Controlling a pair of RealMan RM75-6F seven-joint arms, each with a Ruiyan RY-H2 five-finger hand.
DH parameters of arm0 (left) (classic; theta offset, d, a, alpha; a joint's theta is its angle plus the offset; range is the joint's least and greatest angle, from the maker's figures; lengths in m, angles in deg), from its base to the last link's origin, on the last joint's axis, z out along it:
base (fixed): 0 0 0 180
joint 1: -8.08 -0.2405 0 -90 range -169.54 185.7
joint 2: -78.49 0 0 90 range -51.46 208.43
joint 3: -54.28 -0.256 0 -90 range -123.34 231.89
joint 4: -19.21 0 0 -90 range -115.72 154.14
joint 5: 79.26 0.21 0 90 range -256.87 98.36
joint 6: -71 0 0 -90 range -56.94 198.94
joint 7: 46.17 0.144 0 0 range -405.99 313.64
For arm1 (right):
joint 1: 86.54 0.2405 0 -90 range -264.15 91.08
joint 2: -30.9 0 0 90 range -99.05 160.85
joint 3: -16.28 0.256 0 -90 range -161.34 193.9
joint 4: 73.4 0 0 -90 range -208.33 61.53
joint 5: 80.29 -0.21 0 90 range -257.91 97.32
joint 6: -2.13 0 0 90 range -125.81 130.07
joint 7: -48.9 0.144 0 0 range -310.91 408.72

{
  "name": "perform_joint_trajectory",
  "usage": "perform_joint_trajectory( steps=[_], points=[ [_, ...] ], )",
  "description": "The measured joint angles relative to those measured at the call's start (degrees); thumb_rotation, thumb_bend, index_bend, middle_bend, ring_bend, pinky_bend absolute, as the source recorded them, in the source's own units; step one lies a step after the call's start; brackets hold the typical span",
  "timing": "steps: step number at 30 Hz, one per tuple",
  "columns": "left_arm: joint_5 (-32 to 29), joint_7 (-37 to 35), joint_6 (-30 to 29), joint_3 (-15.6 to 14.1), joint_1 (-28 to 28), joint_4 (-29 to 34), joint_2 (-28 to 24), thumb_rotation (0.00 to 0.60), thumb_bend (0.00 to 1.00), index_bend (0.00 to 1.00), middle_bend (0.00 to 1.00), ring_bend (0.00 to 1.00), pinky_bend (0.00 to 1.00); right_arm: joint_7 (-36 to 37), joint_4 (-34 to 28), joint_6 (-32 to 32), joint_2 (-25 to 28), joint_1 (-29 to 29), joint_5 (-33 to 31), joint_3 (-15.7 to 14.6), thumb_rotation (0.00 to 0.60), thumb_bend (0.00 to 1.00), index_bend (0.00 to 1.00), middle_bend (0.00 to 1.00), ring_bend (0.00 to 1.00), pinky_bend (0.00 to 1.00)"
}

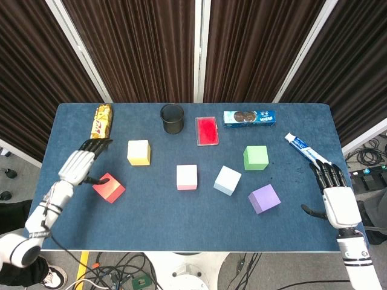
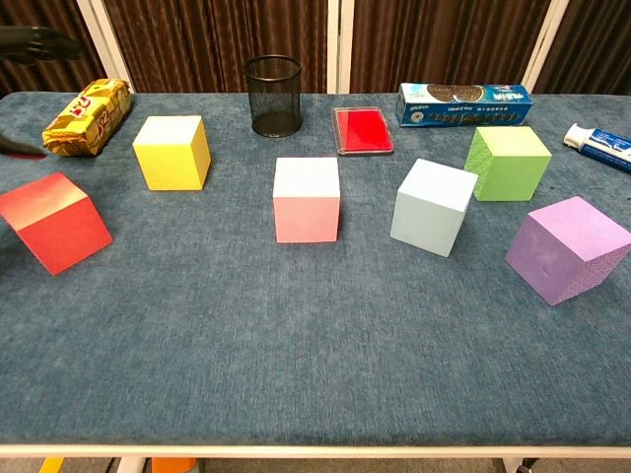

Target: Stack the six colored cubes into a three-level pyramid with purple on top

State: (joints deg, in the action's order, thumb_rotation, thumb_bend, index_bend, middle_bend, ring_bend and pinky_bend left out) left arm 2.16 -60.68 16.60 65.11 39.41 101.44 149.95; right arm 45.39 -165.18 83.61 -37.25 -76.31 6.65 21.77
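Six cubes lie apart on the blue table, none stacked: red, yellow, pink, light blue, green and purple. My left hand hovers just left of and above the red cube, fingers spread and holding nothing; its thumb reaches toward the cube's far corner. Dark fingertips of it show at the chest view's top left. My right hand stays open at the table's right edge, well right of the purple cube.
Along the back stand a yellow snack pack, a black mesh cup, a flat red box and a blue cookie box. A toothpaste tube lies at the right, just beyond my right hand.
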Motion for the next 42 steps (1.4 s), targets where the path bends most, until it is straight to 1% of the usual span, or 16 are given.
perform_joint_trajectory(
  steps=[7,11,15,16,18,21,23,31,38,42],
  points=[
    [-2.43,-6.14,9.32,1.62,7.22,-9.06,3.83,0.6,0.14,0.07,0.06,0.0,0.02,-0.62,-0.27,-0.81,-0.27,0.9,-0.74,0.64,0.6,0.0,0.0,0.0,0.0,0.0],
    [-3.08,-9.2,12.4,2.22,10.34,-13.89,6.69,0.6,0.14,0.07,0.06,0.0,0.03,-0.5,-0.2,-1.27,-0.48,1.19,-1.39,0.85,0.6,0.0,0.0,0.0,0.0,0.0],
    [-2.99,-12.29,15.16,2.11,12.94,-19.84,9.8,0.6,0.15,0.07,0.07,0.0,0.03,-0.52,-0.76,-0.86,-0.49,1.35,-1.01,0.96,0.6,0.0,0.0,0.0,0.0,0.0],
    [-2.85,-14.05,16.3,1.92,13.82,-21.97,10.79,0.6,0.15,0.07,0.07,0.0,0.03,-0.58,-0.92,-0.68,-0.38,1.37,-0.98,1.07,0.6,0.0,0.0,0.0,0.0,0.0],
    [-2.65,-15.89,17.22,1.69,14.59,-23.86,11.7,0.6,0.15,0.07,0.08,0.0,0.03,-0.62,-1.01,-0.63,-0.2,1.41,-1.19,1.25,0.6,0.0,0.0,0.0,0.0,0.0],
    [-2.11,-19.23,18.65,1.06,15.8,-26.73,13.13,0.6,0.15,0.07,0.12,0.0,0.03,-0.55,-0.9,-0.79,-0.09,1.52,-1.77,1.47,0.6,0.0,0.0,0.0,0.0,0.0],
    [-1.76,-21.42,19.48,0.65,16.35,-27.37,13.62,0.6,0.15,0.07,0.14,0.0,0.03,-0.4,-0.57,-1.03,-0.19,1.61,-2.03,1.49,0.6,0.0,0.0,0.0,0.0,0.0],
    [0.89,-29.7,21.03,-1.39,18.25,-27.26,14.4,0.6,0.15,0.07,0.16,0.0,0.03,0.31,0.67,-1.41,-0.45,1.56,-2.87,1.32,0.6,0.0,0.0,0.0,0.0,0.0],
    [1.72,-32.44,20.75,-2.38,19.44,-27.11,15.02,0.6,0.15,0.07,0.16,0.0,0.03,1.03,0.98,-1.0,-0.16,1.22,-3.03,1.21,0.6,0.0,0.0,0.0,0.0,0.0],
    [1.12,-32.16,20.64,-2.81,19.13,-27.35,14.32,0.6,0.15,0.07,0.15,0.0,0.03,1.46,1.3,-0.88,-0.03,1.14,-3.08,1.21,0.6,0.0,0.0,0.0,0.0,0.0]
  ],
)
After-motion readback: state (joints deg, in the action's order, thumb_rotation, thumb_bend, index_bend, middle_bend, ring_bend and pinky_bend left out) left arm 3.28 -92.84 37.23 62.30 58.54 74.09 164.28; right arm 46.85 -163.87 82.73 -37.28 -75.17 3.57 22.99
